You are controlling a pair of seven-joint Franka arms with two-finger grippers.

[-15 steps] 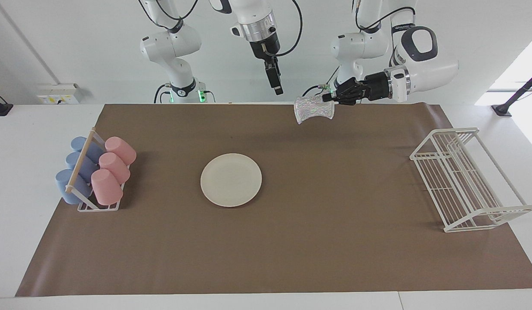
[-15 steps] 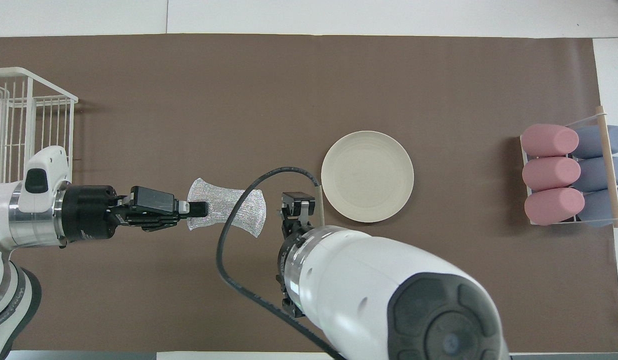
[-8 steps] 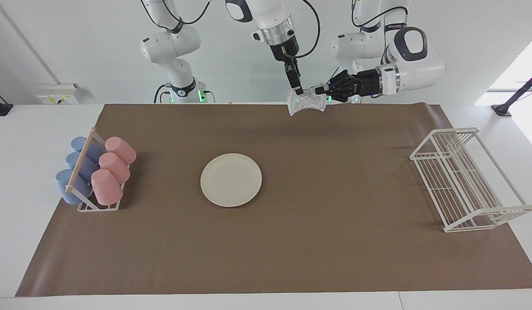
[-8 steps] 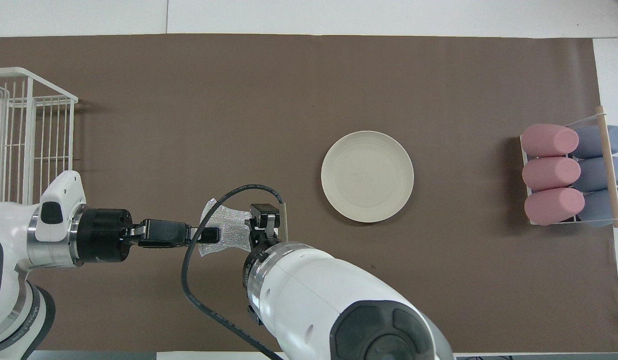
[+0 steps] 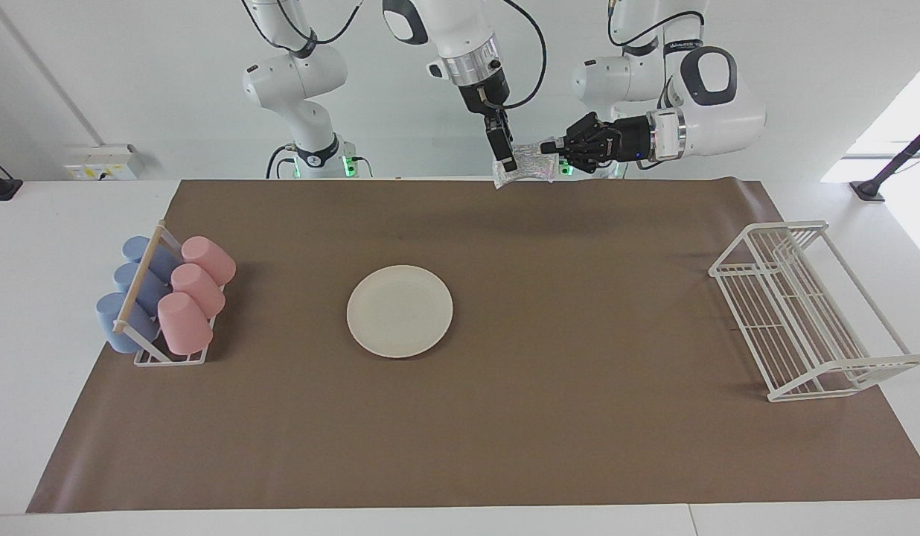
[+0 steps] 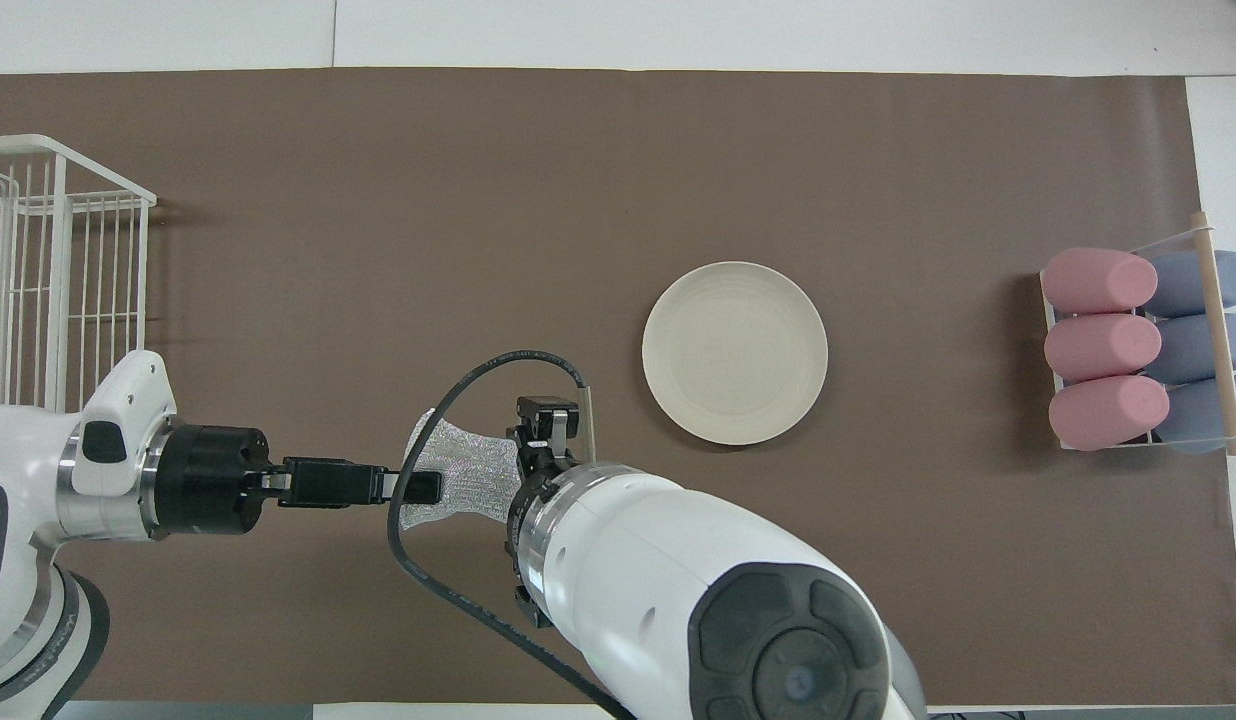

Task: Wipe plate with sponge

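Silvery sponge [image 5: 529, 165] held aloft, long axis between both arms, left end effector [image 5: 551, 147] clamping it, right end effector [image 5: 507, 165] grip unclear

One plate [image 5: 400, 311], one sponge [image 5: 533, 165], six cups [image 5: 166, 294] (three pink, three blue).

Left hand [image 5: 551, 147] grips sponge [image 5: 529, 167] midair; right hand [image 5: 509, 162] at its other end; plate [image 5: 400, 311] on counter [image 5: 579, 417].

A brown mat [image 5: 505, 417] is spread over the white table [image 5: 28, 313]. A white wire rack [image 5: 802, 313] is seen toward the left arm's end. Pink cups [image 5: 196, 294] and blue cups [image 5: 129, 294] are held in a small rack [image 5: 170, 359] toward the right arm's end.
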